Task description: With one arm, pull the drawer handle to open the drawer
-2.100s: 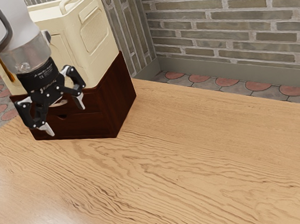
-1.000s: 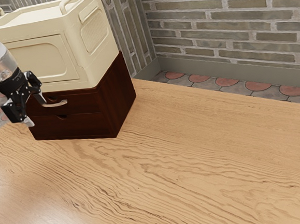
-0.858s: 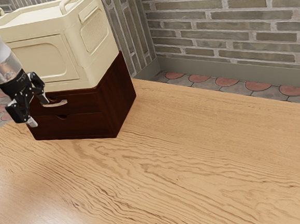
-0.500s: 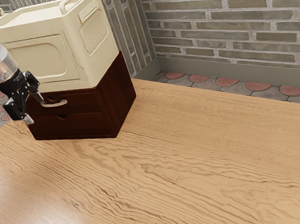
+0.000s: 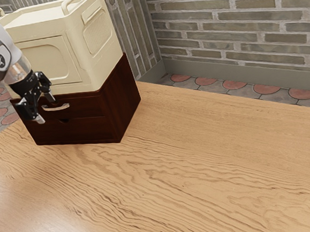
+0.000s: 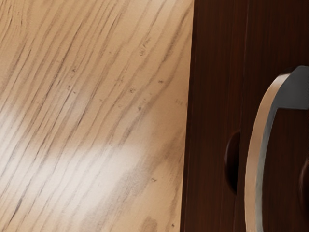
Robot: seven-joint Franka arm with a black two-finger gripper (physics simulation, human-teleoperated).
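The gripper (image 5: 46,109) hangs in front of the dark wooden cabinet (image 5: 126,99), near its upper drawer (image 5: 87,106), with its two fingers spread well apart and nothing held between them. The curved metal handle (image 5: 57,107) is on that upper drawer, close by the fingertips and reaching from them toward the exterior view's right; whether either finger touches it, I cannot tell. In the wrist view the handle stands out from the cabinet front, near the gripper. Both drawer fronts look closed, the lower drawer (image 5: 86,131) sitting below the handle and lower than most of the gripper. A dark notch (image 6: 232,163) in the lower drawer's top edge is also near the gripper. The cream box (image 5: 85,51) rests on top of the cabinet, above and behind the gripper. The wood-grained worktop (image 5: 202,166) lies below the gripper and carries the cabinet.
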